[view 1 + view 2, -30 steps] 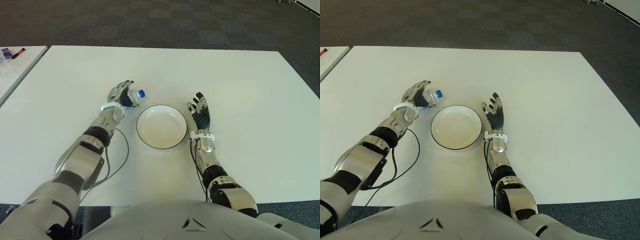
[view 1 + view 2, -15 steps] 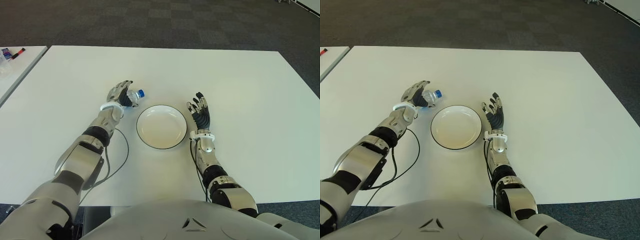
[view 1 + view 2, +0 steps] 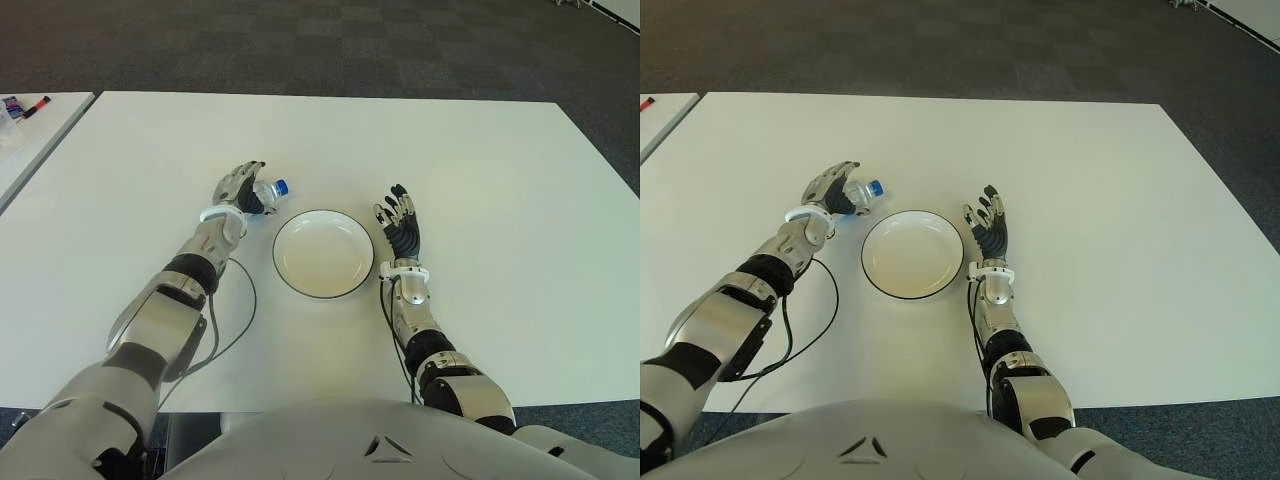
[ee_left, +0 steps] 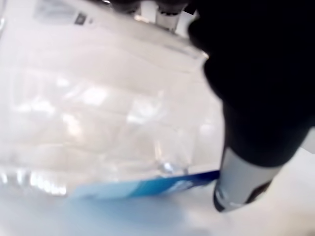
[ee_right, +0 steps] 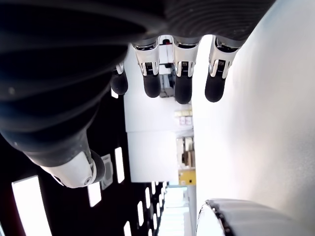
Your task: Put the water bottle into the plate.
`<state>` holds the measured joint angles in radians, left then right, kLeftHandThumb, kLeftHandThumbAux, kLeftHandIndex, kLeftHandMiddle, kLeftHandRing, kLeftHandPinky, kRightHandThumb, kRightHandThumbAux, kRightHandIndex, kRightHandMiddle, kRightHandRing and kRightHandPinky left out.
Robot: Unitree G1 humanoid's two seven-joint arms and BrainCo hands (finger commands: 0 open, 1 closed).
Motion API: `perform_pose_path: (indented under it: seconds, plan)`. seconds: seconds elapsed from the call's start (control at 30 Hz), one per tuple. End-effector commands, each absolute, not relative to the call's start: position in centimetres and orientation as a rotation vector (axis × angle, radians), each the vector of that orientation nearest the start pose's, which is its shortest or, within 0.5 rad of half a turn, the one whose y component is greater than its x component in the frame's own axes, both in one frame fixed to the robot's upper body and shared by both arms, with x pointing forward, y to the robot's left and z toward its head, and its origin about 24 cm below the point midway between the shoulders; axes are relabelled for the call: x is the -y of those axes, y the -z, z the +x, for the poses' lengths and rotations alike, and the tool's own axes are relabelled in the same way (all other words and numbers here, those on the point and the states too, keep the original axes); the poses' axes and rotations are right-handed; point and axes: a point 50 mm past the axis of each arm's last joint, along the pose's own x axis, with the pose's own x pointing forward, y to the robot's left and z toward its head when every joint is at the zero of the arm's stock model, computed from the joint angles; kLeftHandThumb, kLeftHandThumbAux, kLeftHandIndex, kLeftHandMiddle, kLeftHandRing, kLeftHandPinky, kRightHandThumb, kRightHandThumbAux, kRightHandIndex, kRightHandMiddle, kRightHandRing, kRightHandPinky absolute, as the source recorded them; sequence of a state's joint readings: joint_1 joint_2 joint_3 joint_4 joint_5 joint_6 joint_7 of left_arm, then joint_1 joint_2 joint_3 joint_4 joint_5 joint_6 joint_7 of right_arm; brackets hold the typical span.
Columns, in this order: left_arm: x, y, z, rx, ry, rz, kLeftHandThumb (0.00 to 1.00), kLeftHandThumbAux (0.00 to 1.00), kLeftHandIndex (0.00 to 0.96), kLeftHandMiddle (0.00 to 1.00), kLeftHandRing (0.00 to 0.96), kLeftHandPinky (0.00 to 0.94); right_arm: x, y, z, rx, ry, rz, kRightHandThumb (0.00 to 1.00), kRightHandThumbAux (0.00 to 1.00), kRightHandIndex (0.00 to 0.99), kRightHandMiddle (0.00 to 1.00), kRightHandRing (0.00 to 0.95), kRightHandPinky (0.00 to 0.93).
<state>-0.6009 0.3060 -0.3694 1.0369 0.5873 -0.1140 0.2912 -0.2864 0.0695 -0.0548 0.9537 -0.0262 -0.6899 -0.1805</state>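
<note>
While the white table (image 3: 480, 160) carries only a few things, the left hand (image 3: 240, 190) shows just beyond and to the left of the plate (image 3: 323, 253), its fingers open around the water bottle (image 3: 268, 190), which lies tilted in the open hand with its blue cap (image 3: 283, 186) pointing toward the plate's far left rim; whether the bottle touches the table cannot be told from the eye views. Seen from the left wrist, the clear bottle body (image 4: 98, 103) with a blue band of label (image 4: 147, 186) fills the frame, and a dark fingertip (image 4: 256, 98) presses against its side, but the hand is still open around it. That bottle is outside the plate, just beside its rim and not over the dish. White with a thin dark edge, the plate sits between the two hands near the middle of the table and holds nothing. On its right side, just beside the rim, the right hand (image 3: 402, 228) shows with its palm facing the plate and its fingers (image 5: 182, 88) stretched out and relaxed, holding nothing. From the left forearm a black cable (image 3: 235, 320) loops across the table toward the robot's body. At the far left a second table (image 3: 30, 135) stands apart, with a red marker (image 3: 36, 104) on it
</note>
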Motion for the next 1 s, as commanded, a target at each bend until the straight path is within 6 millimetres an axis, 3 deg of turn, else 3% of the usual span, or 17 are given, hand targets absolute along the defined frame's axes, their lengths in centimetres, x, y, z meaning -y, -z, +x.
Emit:
perform_pose_path:
  seconds: [0.03,0.5,1.0]
  plan:
    - [-16.7,0.3,32.1,-0.152,0.178,1.091,0.0,0.835,0.0,0.0,0.0,0.0,11.8,5.8,24.7,-0.143,0.136,0.081,0.028,0.672,0.071,0.102,0.112,0.152]
    - [-15.8,-1.1,30.1,-0.105,0.231,0.985,0.0,0.821,0.0,0.0,0.0,0.0,11.9,6.0,24.8,-0.167,0.127,0.075,0.041,0.678,0.073,0.113,0.12,0.152]
    - [-15.5,-2.0,29.4,-0.066,0.231,0.945,0.0,0.805,0.0,0.0,0.0,0.0,11.9,6.0,24.8,-0.167,0.137,0.084,0.039,0.696,0.071,0.113,0.12,0.158]
